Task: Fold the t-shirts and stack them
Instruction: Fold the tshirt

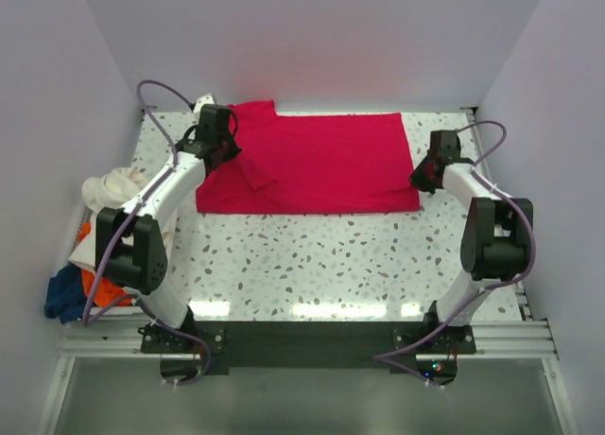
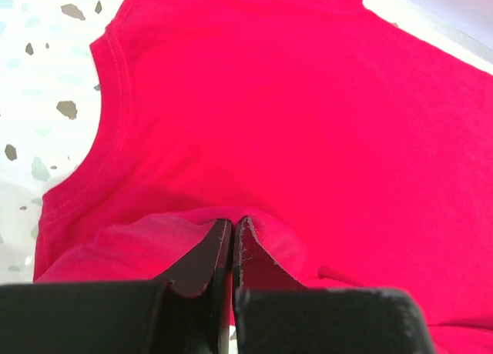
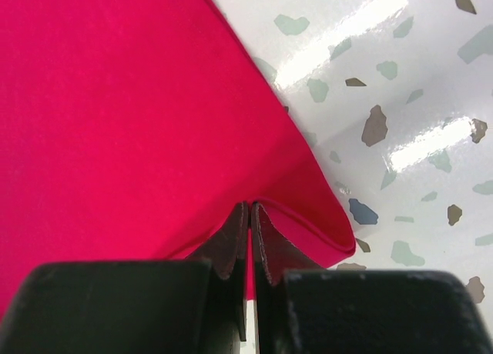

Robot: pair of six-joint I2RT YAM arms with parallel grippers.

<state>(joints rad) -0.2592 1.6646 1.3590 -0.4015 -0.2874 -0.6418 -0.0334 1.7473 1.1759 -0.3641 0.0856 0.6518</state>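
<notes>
At the bottom edge of the top view, both arms rise from a dark mounting rail [image 1: 302,345]. Lower left of frame, at the table's [image 1: 331,265] left edge, there's a crumpled heap. The dark blue t-shirt [image 1: 64,298] is lowest, the orange t-shirt [image 1: 102,286] touches it just right and above, and the cream t-shirt [image 1: 113,189] is bunched on the far end, partly behind the left arm. The mid table is speckled white surface. Further back, the crimson t-shirt [image 1: 321,161] lies spread mostly flat across the upper centre, neck end to the left and hem to the right, with one flap folded over near its left end. The right gripper [image 1: 423,178] sits at the shirt's lower right corner. In the right wrist view, the right gripper's fingers [image 3: 231,242] are pressed together and pinch the rolled-over hem corner, with bare table to the right of it. The left gripper [image 1: 219,149] is at the shirt's left end, in the upper left of frame. In the left wrist view its tips are closed on a small raised fold of red cloth, and the neckline [image 2: 104,100] curves away at upper left beyond them.
</notes>
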